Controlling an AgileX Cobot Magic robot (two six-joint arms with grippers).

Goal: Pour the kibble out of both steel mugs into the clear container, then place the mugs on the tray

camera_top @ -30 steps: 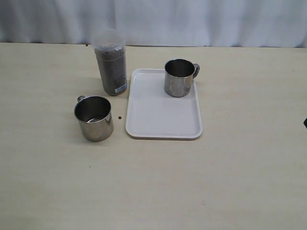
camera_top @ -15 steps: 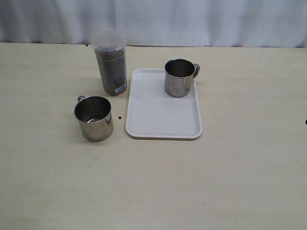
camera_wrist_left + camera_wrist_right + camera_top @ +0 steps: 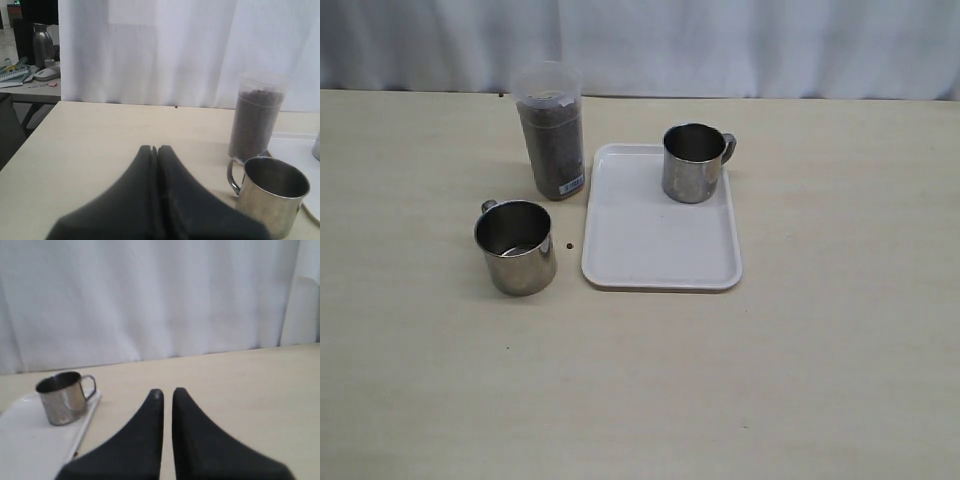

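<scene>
1. Along the far edge of the bench (image 3: 820, 350): a white curtain (image 3: 740, 40) in soft folds. Past the far left corner, in the left wrist view: a neighbouring desk (image 3: 35, 91) with a steel bottle (image 3: 43, 44) and a computer mouse (image 3: 46, 74).
2. Between the left steel mug (image 3: 516, 247) and the tray (image 3: 660, 250): one stray pellet (image 3: 569, 246) on bare bench, touching neither.
3. Left gripper (image 3: 154, 148): fingers pressed together, nothing held, well above the bench. Near its tips the left steel mug, and beyond that the clear container (image 3: 257, 120).
4. Right gripper (image 3: 167, 390): fingers all but together with a thin slit between them, nothing pinched. Apart from the tray, pointing toward the far edge.
5. Clear container: upright, left of centre and toward the far edge, just beside the tray's far left corner. Open at the top, filled most of the way with dark brown kibble (image 3: 551, 145), a clear band above, a small label near the base.
6. Tray: white, flat, low rim, rounded corners. About mid-bench, long sides running from far edge to near edge.
7. Right steel mug (image 3: 693, 162): upright on the tray's far right part, handle toward the right edge.
8. Left steel mug: upright on the bench, left of the tray's near left corner, handle toward the far left corner. Shiny bare metal inside.
</scene>
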